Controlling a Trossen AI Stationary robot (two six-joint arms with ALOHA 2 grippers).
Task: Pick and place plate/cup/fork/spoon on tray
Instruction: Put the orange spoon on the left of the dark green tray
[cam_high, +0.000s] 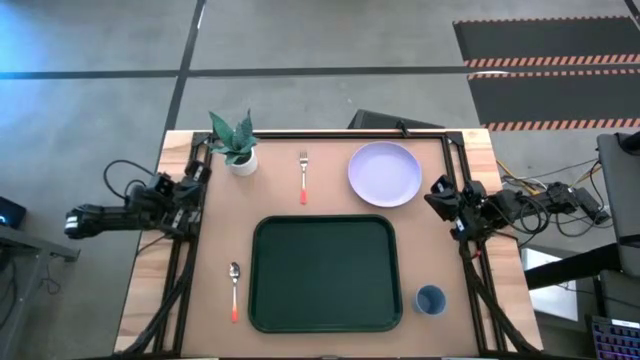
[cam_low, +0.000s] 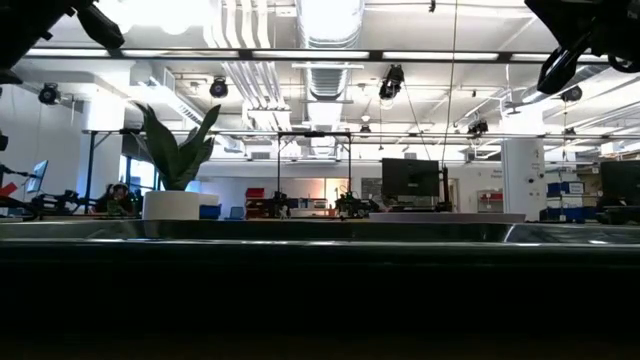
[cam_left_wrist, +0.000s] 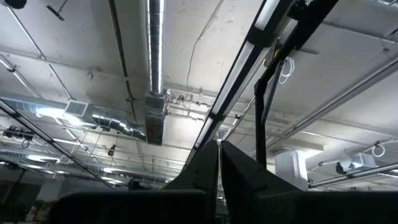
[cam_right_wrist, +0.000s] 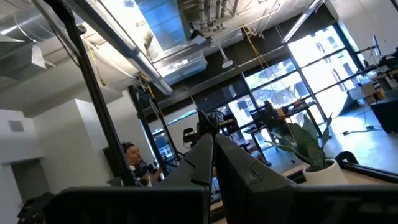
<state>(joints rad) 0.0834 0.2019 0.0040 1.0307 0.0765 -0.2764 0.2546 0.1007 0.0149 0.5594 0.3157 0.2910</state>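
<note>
Tray (cam_high: 325, 273) sits bare at the table's centre, plate (cam_high: 385, 173) and fork (cam_high: 303, 177) behind it, spoon (cam_high: 234, 290) left, cup (cam_high: 430, 300) right. Left gripper (cam_left_wrist: 219, 163) and right gripper (cam_right_wrist: 212, 155) wait at the edges, fingers apparently pressed together.

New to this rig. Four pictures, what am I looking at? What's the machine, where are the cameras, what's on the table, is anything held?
It is a two-armed robot at a wooden table. One camera looks straight down, one sits level with the tabletop, and one rides on each wrist.

From above, the left gripper and right gripper are parked at the table's side edges. The wrist views show each pair of fingers shut, pointing up at the ceiling. Nothing is held.

On the table: a dark green tray, empty; a lavender plate and a fork beyond it; a spoon to its left; a blue cup to its right; a potted plant at the far left.
</note>
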